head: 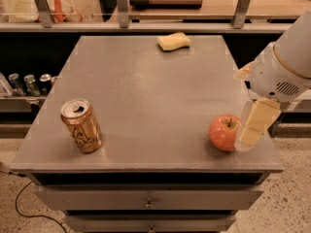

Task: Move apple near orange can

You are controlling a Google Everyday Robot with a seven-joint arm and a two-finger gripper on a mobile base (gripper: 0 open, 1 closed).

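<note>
The red-orange apple (223, 132) sits on the grey table (155, 96) near its front right corner. The copper-orange can (81, 125) stands upright near the front left corner, far from the apple. My gripper (249, 139) hangs down from the white arm (286, 67) at the table's right edge. It is right beside the apple's right side, low over the tabletop. Nothing is lifted.
A pale yellow sponge (174, 41) lies at the back of the table. Several small silver cans (29, 84) stand on a lower shelf to the left. Drawers sit under the tabletop, and a railing with posts runs behind it.
</note>
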